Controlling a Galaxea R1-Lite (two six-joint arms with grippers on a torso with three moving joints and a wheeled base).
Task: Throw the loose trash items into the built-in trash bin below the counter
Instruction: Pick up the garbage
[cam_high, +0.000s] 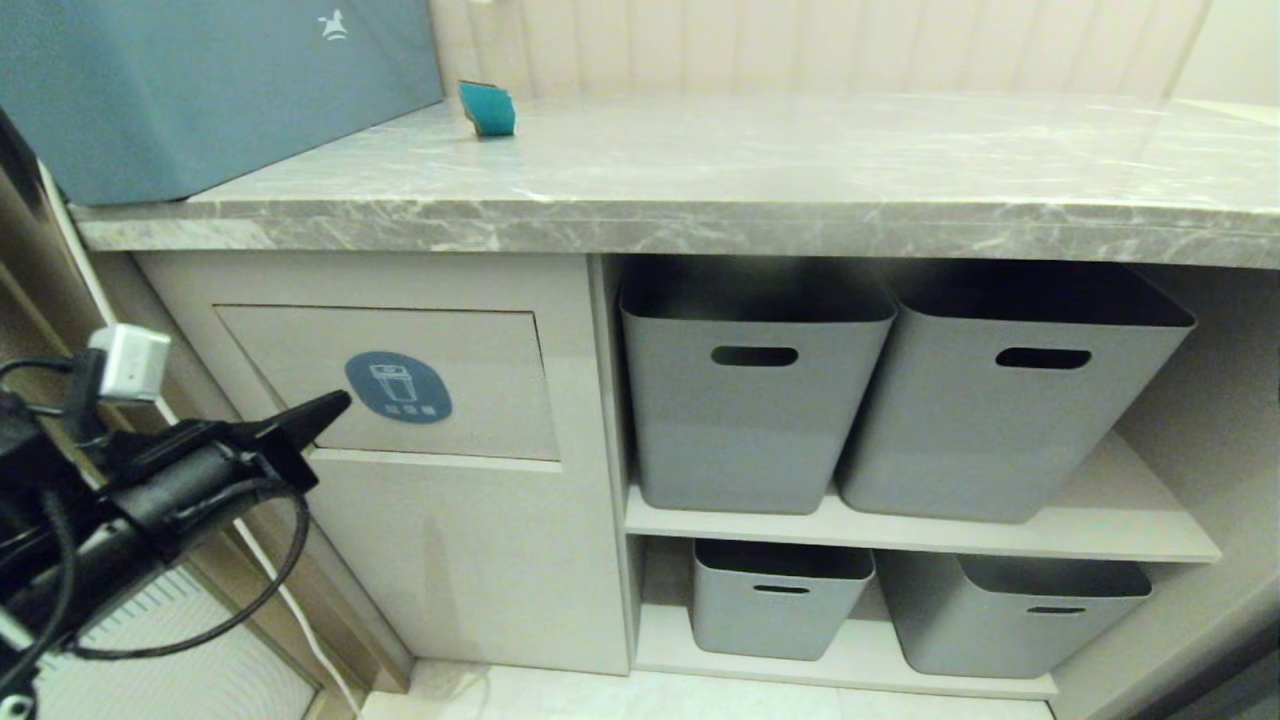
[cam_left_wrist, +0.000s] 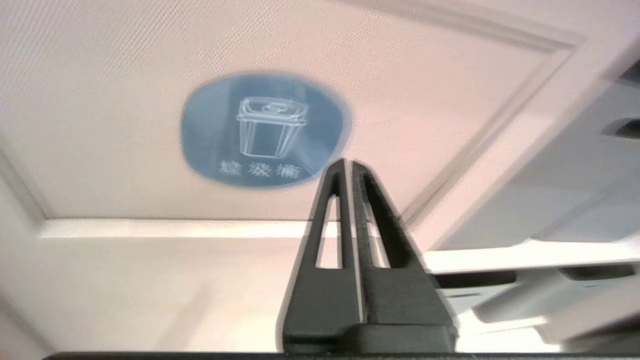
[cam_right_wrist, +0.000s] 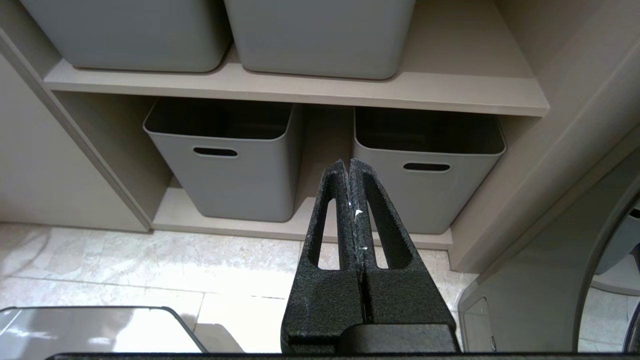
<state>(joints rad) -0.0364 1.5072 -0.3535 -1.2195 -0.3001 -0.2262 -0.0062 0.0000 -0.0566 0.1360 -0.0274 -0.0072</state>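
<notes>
Trash of a loose kind shows only as a small teal wrapper-like scrap (cam_high: 487, 108) at the back of the grey marble-look worktop (cam_high: 760, 170); we judge it light and soft, best pinched across its middle. Below, the beige tilting flap with a round blue bin sticker (cam_high: 400, 385) looks stiff and hinged. Our left gripper (cam_high: 335, 406) is closed and empty just before the sticker, and the right gripper (cam_right_wrist: 349, 170) is shut, empty, in front of the shelves.
</notes>
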